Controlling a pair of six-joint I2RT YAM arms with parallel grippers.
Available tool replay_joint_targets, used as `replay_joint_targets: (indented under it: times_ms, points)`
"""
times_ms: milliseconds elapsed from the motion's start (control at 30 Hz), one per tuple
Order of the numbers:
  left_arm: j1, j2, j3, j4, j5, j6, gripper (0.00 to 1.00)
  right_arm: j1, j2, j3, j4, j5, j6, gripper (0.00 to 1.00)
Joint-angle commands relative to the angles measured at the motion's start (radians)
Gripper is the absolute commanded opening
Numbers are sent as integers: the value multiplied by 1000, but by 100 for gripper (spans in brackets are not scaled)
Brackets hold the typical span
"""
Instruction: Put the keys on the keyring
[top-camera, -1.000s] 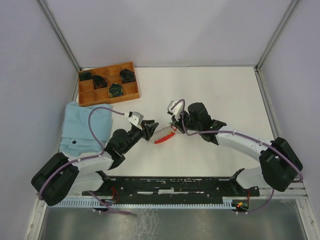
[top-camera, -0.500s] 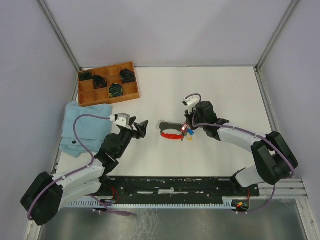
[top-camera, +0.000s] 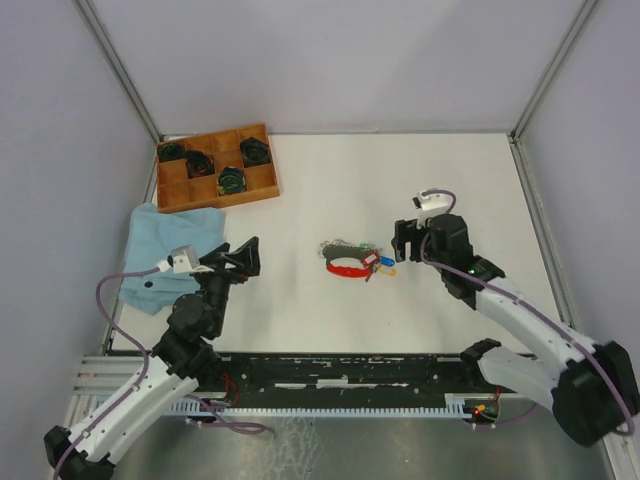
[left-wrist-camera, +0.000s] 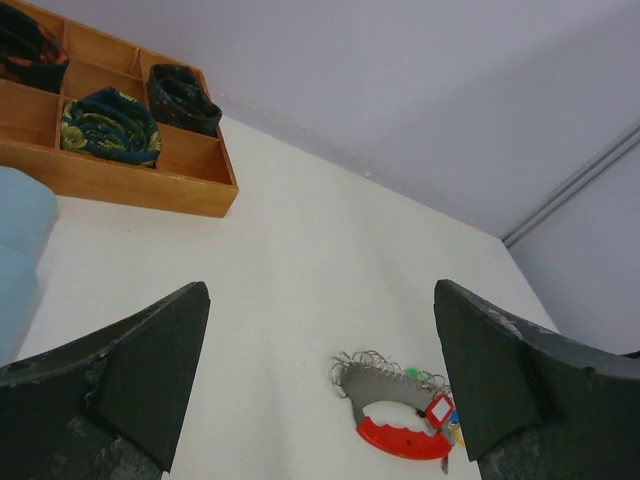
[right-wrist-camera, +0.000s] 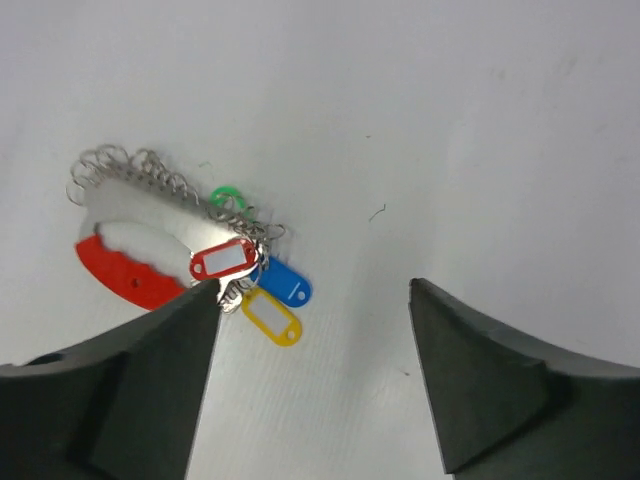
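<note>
The keyring (top-camera: 345, 266) lies flat on the white table (top-camera: 450, 170) between the 2 arms, its red handle fixed to a flat grey metal plate edged with small rings. The keys (top-camera: 379, 262) bunch at its right end, touching it, with red, blue, yellow and green heads; whether each is threaded on the ring cannot be told. The left gripper (top-camera: 238, 258) is spread wide and empty, well to the left of the keyring; the right gripper (top-camera: 404, 240) is also spread and empty, just right of the keys and touching nothing; only bare table lies between each gripper and the bunch. At the far left, a wooden tray (top-camera: 220, 202) holds 4 dark coils (top-camera: 232, 181) in separate compartments; a light blue cloth (top-camera: 160, 250) lies just in front of it, beside the left arm.
</note>
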Motion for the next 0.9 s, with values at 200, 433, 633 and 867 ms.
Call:
replay_joint_targets:
  times_ms: [200, 433, 633, 867]
  points:
    - [4, -229, 315, -633, -56, -192, 99, -1, -606, -72, -243, 139, 85, 100]
    - [2, -253, 503, -808, 58, -20, 99, 0, -795, -15, -415, 197, 115, 100]
    - [3, -230, 527, -816, 195, 113, 99, 0, -834, -20, -449, 205, 127, 100]
    - [3, -206, 498, -811, 240, 139, 99, 0, -844, -23, -472, 201, 129, 100]
